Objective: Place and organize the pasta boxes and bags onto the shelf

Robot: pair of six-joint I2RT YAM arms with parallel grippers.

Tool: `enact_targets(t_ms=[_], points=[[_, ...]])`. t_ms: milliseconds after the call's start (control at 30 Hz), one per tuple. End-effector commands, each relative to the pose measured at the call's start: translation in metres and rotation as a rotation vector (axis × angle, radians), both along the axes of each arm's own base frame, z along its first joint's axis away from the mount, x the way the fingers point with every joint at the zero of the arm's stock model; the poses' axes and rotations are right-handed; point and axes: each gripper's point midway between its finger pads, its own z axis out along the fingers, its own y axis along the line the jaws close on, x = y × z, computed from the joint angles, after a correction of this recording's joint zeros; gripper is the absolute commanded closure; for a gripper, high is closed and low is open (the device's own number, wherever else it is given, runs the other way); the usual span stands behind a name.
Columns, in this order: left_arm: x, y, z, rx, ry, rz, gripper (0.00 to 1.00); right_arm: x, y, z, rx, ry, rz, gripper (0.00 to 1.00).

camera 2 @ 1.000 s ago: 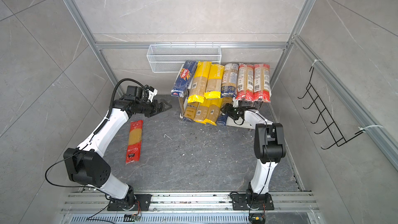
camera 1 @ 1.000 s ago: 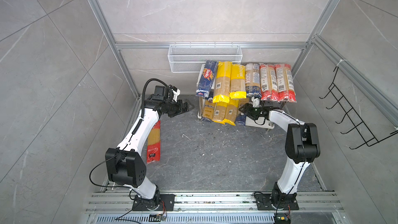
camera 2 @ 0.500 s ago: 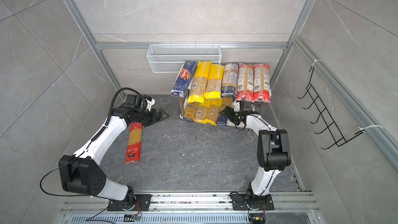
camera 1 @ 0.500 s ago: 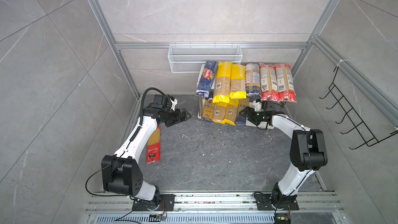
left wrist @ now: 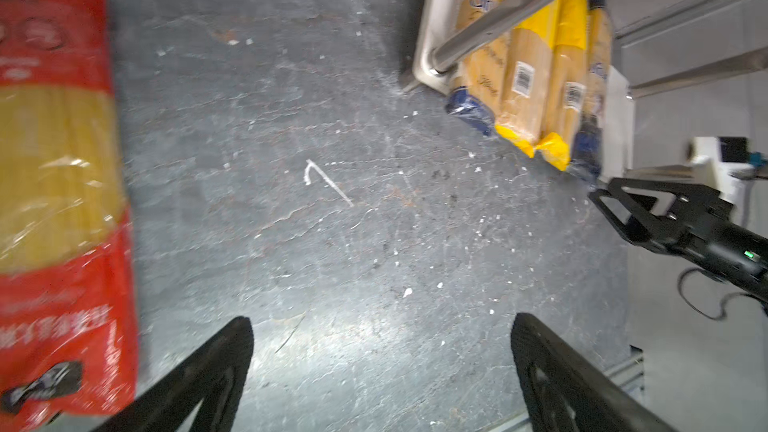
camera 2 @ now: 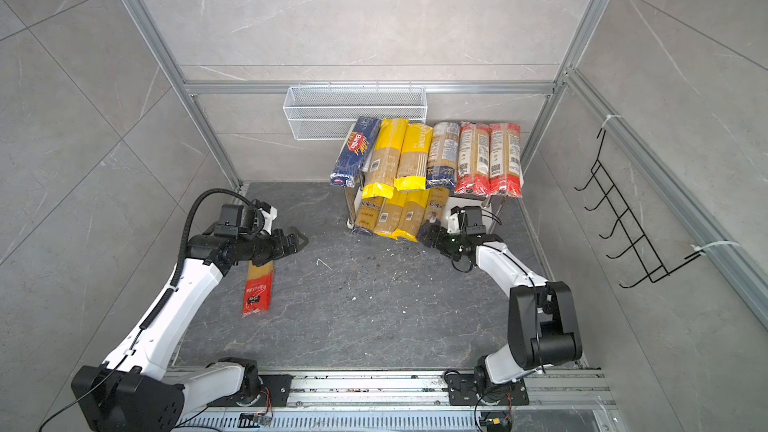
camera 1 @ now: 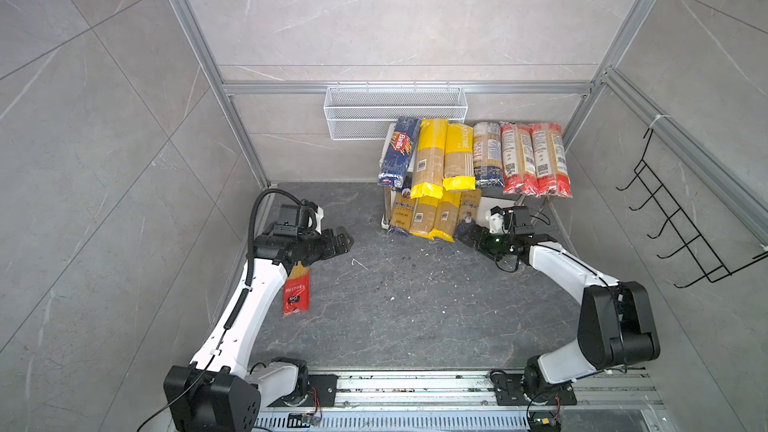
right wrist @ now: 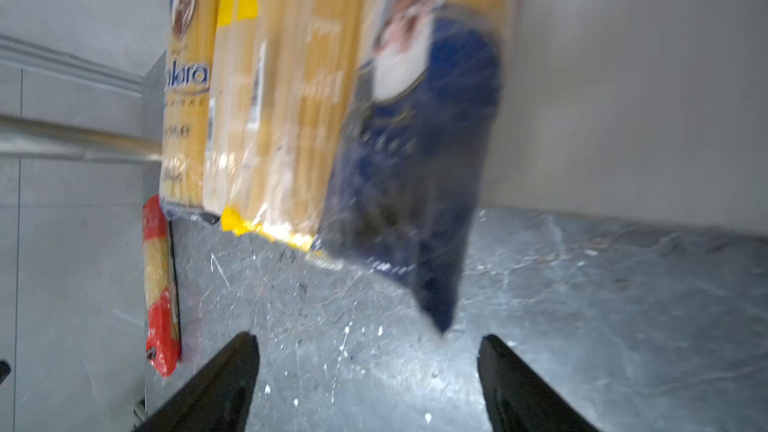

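Pasta packs [camera 1: 457,151] lie on both tiers of the shelf [camera 1: 494,204]; one red pack [camera 1: 296,290] lies on the floor [camera 1: 415,305] beside the left gripper [camera 1: 347,238].

The red pack rests flat, partly under the left arm and just behind its gripper, apart from the fingers [left wrist: 224,351]. That gripper hangs over bare floor with its jaws spread wide and empty, pointing toward the shelf, well apart from it. The right gripper [camera 1: 467,236] sits right in front of the lower tier, jaws apart with nothing between them, and the navy-ended bag [right wrist: 415,184] lies just ahead of its fingertips. Above it, the top tier carries a tilted Barilla box [camera 1: 398,151] and five bags side by side.
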Motion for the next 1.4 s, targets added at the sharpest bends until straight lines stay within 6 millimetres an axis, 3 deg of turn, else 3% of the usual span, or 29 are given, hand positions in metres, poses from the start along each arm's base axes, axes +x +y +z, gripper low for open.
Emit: enact_targets(t_ms=[0, 200, 367, 567, 733, 900, 1100, 1367], points=[[-0.023, 0.048, -0.031, 0.091, 0.155, 0.199, 0.00, -0.032, 0.025, -0.002, -0.071, 0.018, 0.090, 0.14], [-0.028, 0.109, -0.061, 0.055, 0.271, 0.436, 0.00, -0.067, 0.077, 0.002, -0.038, 0.024, 0.194, 0.14], [-0.012, 0.138, -0.087, 0.147, 0.368, 0.508, 0.00, -0.072, 0.105, 0.021, -0.037, -0.021, 0.249, 0.14], [0.009, 0.160, -0.119, 0.207, 0.455, 0.563, 0.00, -0.074, 0.114, 0.047, -0.024, -0.085, 0.266, 0.14], [0.016, 0.179, -0.136, 0.318, 0.502, 0.564, 0.00, -0.079, 0.106, 0.051, -0.049, -0.101, 0.254, 0.14], [0.026, 0.173, -0.159, 0.289, 0.556, 0.515, 0.00, -0.082, 0.096, 0.046, -0.102, -0.108, 0.244, 0.14], [0.039, 0.155, -0.169, 0.248, 0.557, 0.464, 0.00, -0.080, 0.092, 0.042, -0.141, -0.099, 0.248, 0.14], [0.032, 0.090, -0.182, 0.249, 0.578, 0.355, 0.02, -0.074, 0.087, 0.038, -0.215, -0.083, 0.265, 0.14]])
